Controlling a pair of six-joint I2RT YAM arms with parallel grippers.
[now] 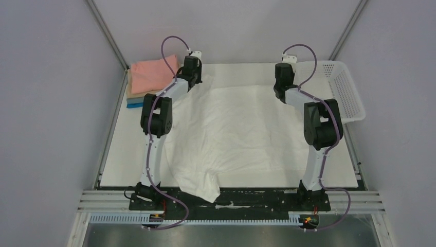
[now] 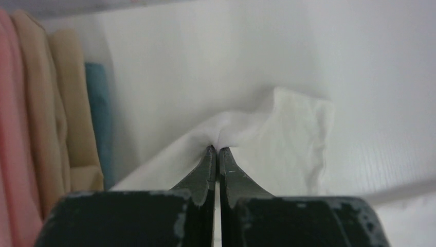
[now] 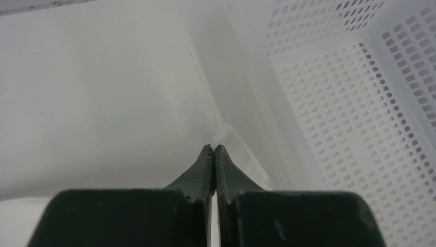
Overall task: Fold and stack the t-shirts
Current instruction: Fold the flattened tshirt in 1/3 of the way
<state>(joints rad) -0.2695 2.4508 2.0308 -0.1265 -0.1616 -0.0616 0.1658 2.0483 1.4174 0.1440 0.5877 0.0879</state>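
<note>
A plain white t-shirt (image 1: pixel 231 128) lies spread over the table, one end drooping over the near edge. My left gripper (image 1: pixel 197 80) is at the shirt's far left corner. In the left wrist view the left gripper (image 2: pixel 218 148) is shut, pinching a raised fold of the white t-shirt (image 2: pixel 277 139). My right gripper (image 1: pixel 280 92) is at the far right corner. In the right wrist view the right gripper (image 3: pixel 214 146) is shut on a thin edge of the white t-shirt (image 3: pixel 229 135). A stack of folded t-shirts (image 1: pixel 149 77), salmon pink on top of tan and blue, sits at the far left.
A white mesh basket (image 1: pixel 342 90) stands at the table's far right, close beside the right gripper, its wall (image 3: pixel 355 103) filling the right part of that wrist view. The folded stack (image 2: pixel 46 113) is just left of the left gripper. Grey walls enclose the table.
</note>
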